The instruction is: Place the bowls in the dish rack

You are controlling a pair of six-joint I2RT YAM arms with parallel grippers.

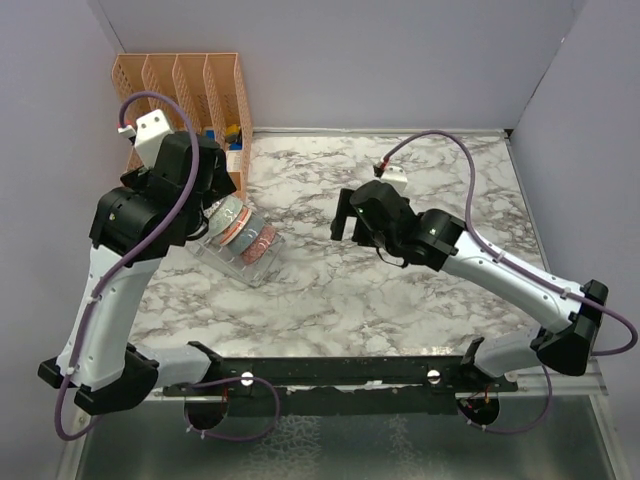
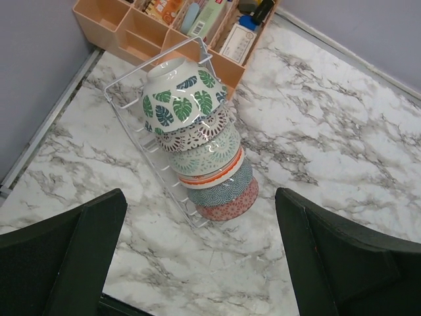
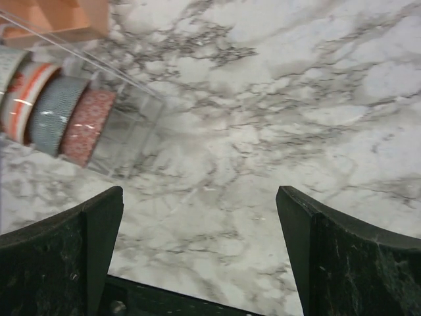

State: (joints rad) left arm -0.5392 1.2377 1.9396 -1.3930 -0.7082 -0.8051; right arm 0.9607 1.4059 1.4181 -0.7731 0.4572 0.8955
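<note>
Several patterned bowls stand on edge in a row in the clear dish rack, from a green-white leaf bowl at the far end to a red one at the near end. In the top view the bowls sit in the rack at the left, partly under my left arm. My left gripper is open and empty, high above the rack. My right gripper is open and empty, well right of the rack. The right wrist view shows the rack's end and the last bowls.
A tall orange slotted organizer with small items stands in the back left corner, right behind the rack, and also shows in the left wrist view. Grey walls close the back and sides. The marble tabletop spreads to the right.
</note>
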